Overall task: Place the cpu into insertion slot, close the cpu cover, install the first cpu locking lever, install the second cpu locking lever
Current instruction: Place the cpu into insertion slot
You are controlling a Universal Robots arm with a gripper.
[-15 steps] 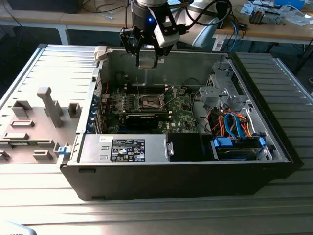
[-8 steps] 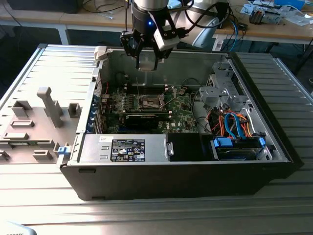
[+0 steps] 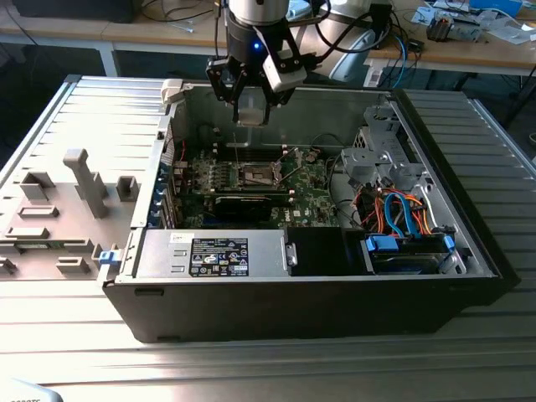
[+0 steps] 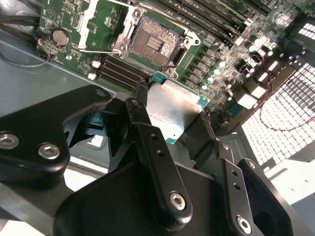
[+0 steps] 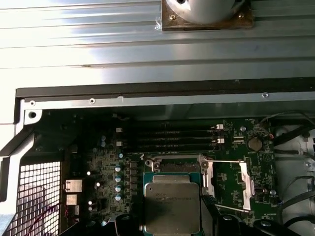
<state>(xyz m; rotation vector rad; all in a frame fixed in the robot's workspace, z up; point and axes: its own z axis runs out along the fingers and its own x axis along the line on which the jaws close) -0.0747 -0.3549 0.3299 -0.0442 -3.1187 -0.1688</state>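
An open black computer case (image 3: 293,310) lies on a slatted metal table (image 3: 100,109). Inside, a labelled power supply (image 3: 209,254) sits near a blue drive caddy (image 3: 406,247) (orange and blue cables (image 3: 394,209) loop just behind it). Grey blocks (image 3: 84,180) stand at the exterior view's left. In the first wrist view, a coin battery (image 5: 254,143) sits near the memory slots (image 5: 167,140).

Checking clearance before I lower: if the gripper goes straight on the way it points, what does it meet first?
Likely the open insertion slot: the gripper holds the cpu above it and nothing shows between, though depth is unclear.
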